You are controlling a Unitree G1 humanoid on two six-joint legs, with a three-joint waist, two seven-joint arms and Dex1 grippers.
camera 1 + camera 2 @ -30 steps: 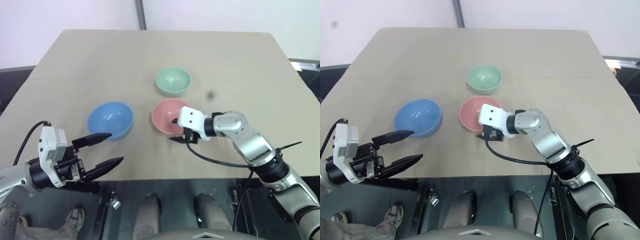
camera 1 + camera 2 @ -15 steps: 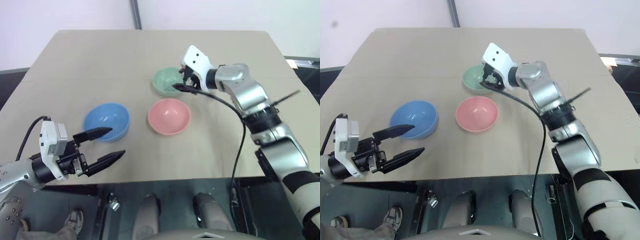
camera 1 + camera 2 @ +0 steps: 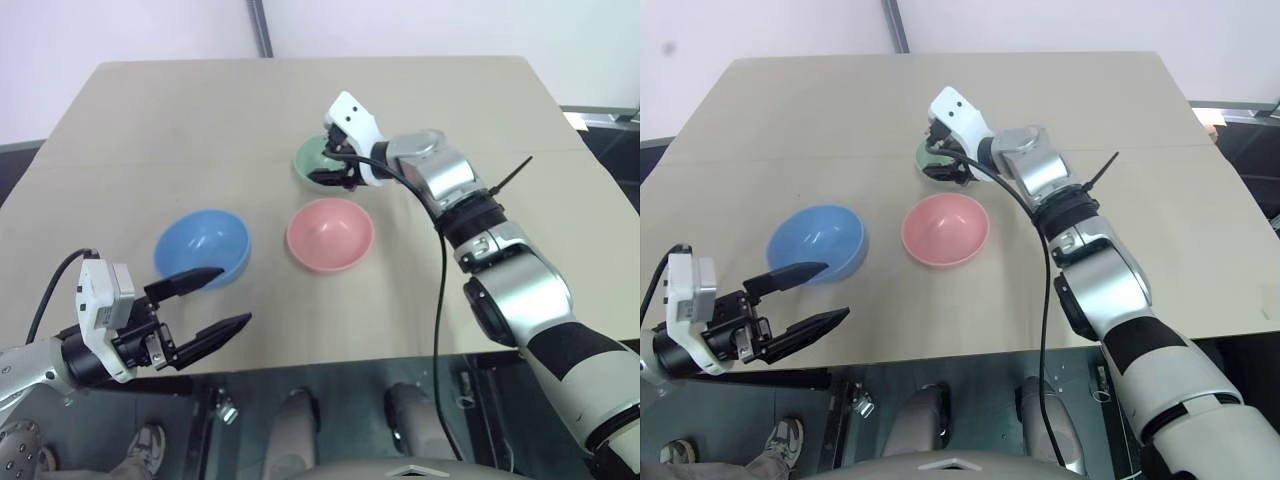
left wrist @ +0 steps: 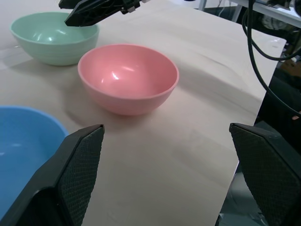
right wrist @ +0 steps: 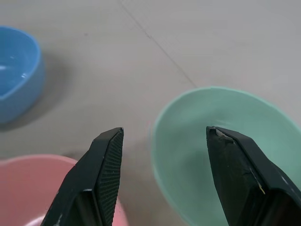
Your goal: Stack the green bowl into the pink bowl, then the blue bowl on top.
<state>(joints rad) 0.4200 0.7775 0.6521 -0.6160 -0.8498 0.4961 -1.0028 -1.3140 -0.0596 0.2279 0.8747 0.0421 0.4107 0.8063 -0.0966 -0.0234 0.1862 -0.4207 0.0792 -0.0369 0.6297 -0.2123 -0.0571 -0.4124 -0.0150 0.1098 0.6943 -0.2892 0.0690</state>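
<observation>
From the head camera, three bowls sit upright on a tan table (image 3: 150,110). The green bowl (image 3: 312,158) lies farthest from the robot, the pink bowl (image 3: 330,233) sits nearer and almost straight in front of it, and the blue bowl (image 3: 202,247) rests well to the left of the pink one; none touch. The right gripper (image 3: 326,166) reaches across the table and hovers at the green bowl, its black fingers apart and holding nothing. The left gripper (image 3: 218,298) hangs at the near table edge, just beside the blue bowl, its fingers spread wide and empty.

In the left wrist view, the left gripper's two fingers (image 4: 75,174) stand far apart with bare tabletop between them. The pink bowl (image 4: 128,77) sits ahead, the green bowl (image 4: 51,37) behind it, and a part of the blue bowl (image 4: 23,155) shows at one side. The right gripper's dark fingers (image 4: 94,10) hover over the green bowl's rim.

In the right wrist view, the right gripper's fingers (image 5: 101,179) stand apart, straddling the green bowl's (image 5: 221,132) near rim without visibly touching it. The pink bowl's rim (image 5: 37,165) and the blue bowl (image 5: 19,70) lie nearby.
</observation>
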